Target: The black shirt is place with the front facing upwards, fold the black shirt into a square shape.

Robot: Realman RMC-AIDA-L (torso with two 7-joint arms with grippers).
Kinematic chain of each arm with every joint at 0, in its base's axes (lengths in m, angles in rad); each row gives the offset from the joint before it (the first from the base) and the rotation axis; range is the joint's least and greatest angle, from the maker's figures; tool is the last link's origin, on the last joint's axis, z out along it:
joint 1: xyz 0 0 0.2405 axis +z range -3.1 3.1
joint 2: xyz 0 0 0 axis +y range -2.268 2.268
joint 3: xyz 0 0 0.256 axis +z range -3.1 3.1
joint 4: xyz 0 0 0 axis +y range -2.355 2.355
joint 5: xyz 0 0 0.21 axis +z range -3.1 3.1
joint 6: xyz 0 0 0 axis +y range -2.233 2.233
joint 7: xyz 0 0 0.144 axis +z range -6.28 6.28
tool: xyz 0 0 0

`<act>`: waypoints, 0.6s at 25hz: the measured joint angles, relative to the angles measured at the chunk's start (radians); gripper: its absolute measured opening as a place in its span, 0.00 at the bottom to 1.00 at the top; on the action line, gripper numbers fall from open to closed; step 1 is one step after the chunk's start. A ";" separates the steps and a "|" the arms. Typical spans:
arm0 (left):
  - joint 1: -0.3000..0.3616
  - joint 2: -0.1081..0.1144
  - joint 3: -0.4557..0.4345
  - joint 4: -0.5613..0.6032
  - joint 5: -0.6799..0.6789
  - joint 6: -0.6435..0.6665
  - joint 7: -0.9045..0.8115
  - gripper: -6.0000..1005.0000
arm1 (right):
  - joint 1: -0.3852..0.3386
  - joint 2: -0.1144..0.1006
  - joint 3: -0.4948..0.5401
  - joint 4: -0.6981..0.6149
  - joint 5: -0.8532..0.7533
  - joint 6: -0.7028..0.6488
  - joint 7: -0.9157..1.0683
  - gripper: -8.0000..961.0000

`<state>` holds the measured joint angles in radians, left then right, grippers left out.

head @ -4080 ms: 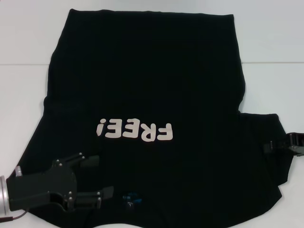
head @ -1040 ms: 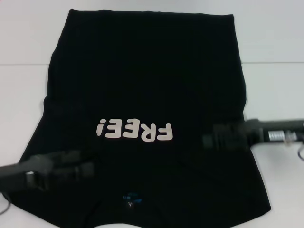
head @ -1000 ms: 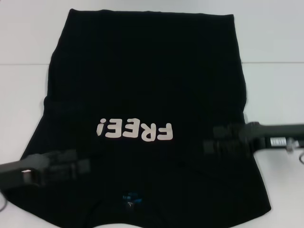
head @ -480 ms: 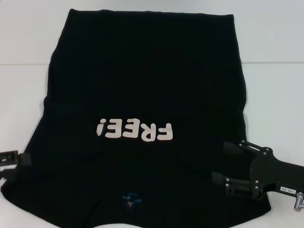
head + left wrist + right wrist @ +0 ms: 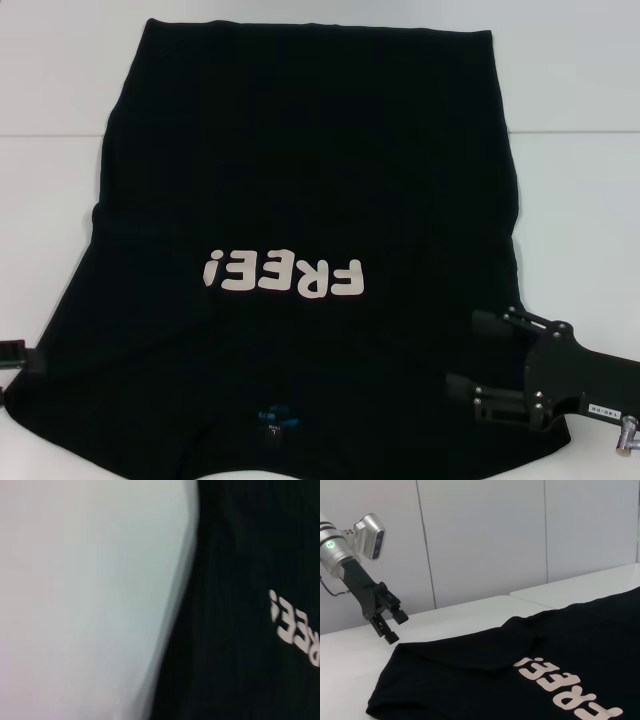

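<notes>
The black shirt (image 5: 310,180) lies flat on the white table, front up, with the pale "FREE!" letters (image 5: 285,275) across its chest and the blue neck label (image 5: 275,415) at the near edge. Both sleeves are folded in, so its sides run almost straight. My right gripper (image 5: 470,355) hovers open over the shirt's near right corner with nothing between its fingers. Only a sliver of my left gripper (image 5: 14,355) shows at the shirt's near left edge. The right wrist view shows the left gripper (image 5: 396,626) open and empty, just off the shirt (image 5: 520,670). The left wrist view shows the shirt's left edge (image 5: 240,630).
The white table (image 5: 580,200) extends on both sides of the shirt, with a seam line (image 5: 50,135) running across it. A pale panelled wall (image 5: 485,540) stands behind the table's left side.
The left arm has drawn back from over the shirt to its near left corner, and the right has moved in over the near right corner; the left is now almost out of the head view. The right sleeve, sticking out earlier, is folded in.
</notes>
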<state>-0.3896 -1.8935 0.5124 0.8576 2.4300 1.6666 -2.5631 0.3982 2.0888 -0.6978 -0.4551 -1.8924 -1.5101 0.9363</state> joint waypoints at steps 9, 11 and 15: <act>-0.004 -0.003 0.012 -0.006 0.046 -0.062 0.016 0.92 | 0.002 0.000 -0.001 0.002 -0.001 0.001 -0.001 0.95; -0.009 -0.005 0.012 -0.013 0.056 -0.067 0.019 0.92 | 0.002 0.000 -0.001 0.002 -0.001 0.002 -0.001 0.95; -0.013 -0.006 0.009 -0.022 0.057 -0.075 0.024 0.91 | 0.002 0.000 0.000 0.003 -0.001 0.004 0.001 0.95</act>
<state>-0.4024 -1.8992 0.5219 0.8357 2.4871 1.5918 -2.5389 0.4004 2.0891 -0.6980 -0.4524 -1.8931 -1.5065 0.9373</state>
